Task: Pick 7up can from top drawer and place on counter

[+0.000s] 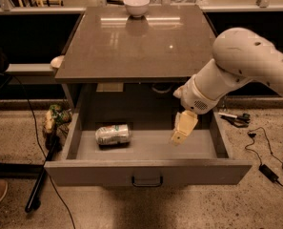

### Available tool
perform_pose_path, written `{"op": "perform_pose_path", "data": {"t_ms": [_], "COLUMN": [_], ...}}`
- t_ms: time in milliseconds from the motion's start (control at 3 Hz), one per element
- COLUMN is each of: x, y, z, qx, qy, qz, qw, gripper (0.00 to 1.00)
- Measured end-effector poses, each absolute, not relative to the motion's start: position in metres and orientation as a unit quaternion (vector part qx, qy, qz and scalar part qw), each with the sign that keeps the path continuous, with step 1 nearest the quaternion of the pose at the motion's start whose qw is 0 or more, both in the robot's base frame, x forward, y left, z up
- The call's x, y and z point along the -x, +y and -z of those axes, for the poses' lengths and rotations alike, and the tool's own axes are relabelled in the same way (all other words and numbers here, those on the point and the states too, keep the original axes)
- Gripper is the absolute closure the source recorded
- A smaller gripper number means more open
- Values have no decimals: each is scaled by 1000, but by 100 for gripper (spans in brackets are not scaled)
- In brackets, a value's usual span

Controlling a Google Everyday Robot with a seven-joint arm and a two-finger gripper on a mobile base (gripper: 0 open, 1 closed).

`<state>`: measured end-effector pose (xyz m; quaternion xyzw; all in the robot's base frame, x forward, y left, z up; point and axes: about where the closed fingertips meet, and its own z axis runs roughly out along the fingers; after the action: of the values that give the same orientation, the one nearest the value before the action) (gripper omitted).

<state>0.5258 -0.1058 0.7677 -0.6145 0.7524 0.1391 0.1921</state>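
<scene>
Noting top drawer (pixel 146 171) standing open below the counter (pixel 136 46), with dark pull handle (pixel 146 181) at the middle of the front panel.

Locating 7up can (pixel 113 134) inside the drawer: on its side, on the drawer floor, left of centre in the camera view, long axis roughly parallel to the front panel.

Locating gripper (pixel 178 135) inside the drawer as well, right of centre, hanging tip-down from the white arm (pixel 236 66) and tilted so the tip leans toward the can.

Placing can well apart from gripper tip, off to its camera-left at about the same depth in the drawer. Bare drawer floor between the two; not touching.

Cannot tell whether gripper is spread or closed; reads as one tan wedge from this angle.

Recording white bowl (pixel 136 5) at far edge of counter, well apart from can and gripper.
</scene>
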Motion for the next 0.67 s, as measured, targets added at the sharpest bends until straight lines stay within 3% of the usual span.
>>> {"op": "perform_pose_path", "data": {"t_ms": [667], "x": [-577], "y": [-42], "z": [-703], "qx": [634], "qy": [720], "qz": [-177], "qw": [219], "gripper": [0]}}
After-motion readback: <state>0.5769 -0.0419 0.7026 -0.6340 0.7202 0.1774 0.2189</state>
